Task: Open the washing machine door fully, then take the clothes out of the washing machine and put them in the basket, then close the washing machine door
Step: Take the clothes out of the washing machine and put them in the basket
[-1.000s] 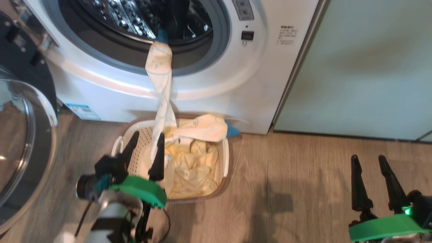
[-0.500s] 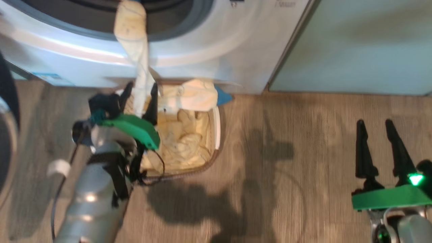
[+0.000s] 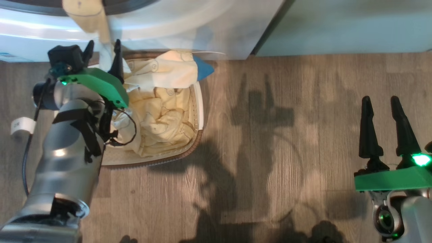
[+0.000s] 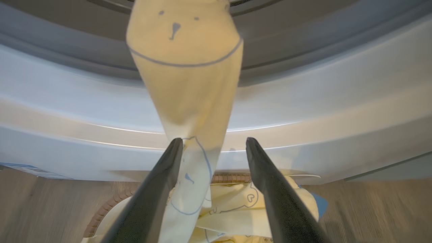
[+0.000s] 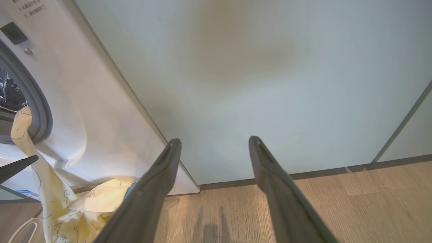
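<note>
The clothes [image 3: 162,114] lie mostly in the basket [image 3: 199,101]; one strip rises from the basket to the washing machine [image 3: 202,27] opening. Left end effector [image 3: 104,44]: fingers apart, straddling that strip above the basket. Right end effector [image 3: 380,101]: fingers apart, empty, well right of the basket.

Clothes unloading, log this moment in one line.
left claw: open, astride hanging strip | right claw: open, above floor | clothes: piled in basket, strip trailing from washing machine

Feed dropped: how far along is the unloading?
Done: clothes lie in the basket. In hand: one piece hangs from the washing machine opening into the basket, between the fingers of the open left tool, ungripped. Left: pull it out, close the door.
</note>
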Available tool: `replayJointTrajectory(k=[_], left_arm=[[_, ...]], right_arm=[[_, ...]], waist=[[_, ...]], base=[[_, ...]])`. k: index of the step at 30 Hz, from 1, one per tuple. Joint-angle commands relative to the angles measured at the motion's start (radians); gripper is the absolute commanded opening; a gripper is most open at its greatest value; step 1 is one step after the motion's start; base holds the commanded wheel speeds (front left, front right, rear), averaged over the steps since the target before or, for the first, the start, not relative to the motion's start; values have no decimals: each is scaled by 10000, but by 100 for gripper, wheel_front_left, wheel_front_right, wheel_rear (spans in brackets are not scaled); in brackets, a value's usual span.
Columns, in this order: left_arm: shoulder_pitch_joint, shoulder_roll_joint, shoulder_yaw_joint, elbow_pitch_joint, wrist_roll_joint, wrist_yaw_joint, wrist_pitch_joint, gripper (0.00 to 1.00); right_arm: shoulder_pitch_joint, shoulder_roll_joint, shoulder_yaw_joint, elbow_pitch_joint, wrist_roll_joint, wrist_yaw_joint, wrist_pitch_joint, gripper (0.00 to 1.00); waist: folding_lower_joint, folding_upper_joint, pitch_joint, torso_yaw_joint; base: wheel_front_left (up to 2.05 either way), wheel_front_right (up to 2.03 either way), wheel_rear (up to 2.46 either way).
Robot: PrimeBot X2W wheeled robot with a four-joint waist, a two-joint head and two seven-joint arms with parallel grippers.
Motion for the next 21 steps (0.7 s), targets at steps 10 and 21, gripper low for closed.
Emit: replayJointTrajectory(k=[10, 21], left_arm=[[-543, 722, 301, 248, 334, 64, -90, 0], [118, 242, -193, 922, 539, -227, -91, 0]], right_arm=[[-270, -106, 234, -253, 181, -29, -53, 100], [-260, -106, 146, -229, 248, -29, -53, 100]], waist=[[-2, 0, 322, -216], [-2, 0, 326, -155]], base=[[0, 0, 0], [0, 0, 0]])
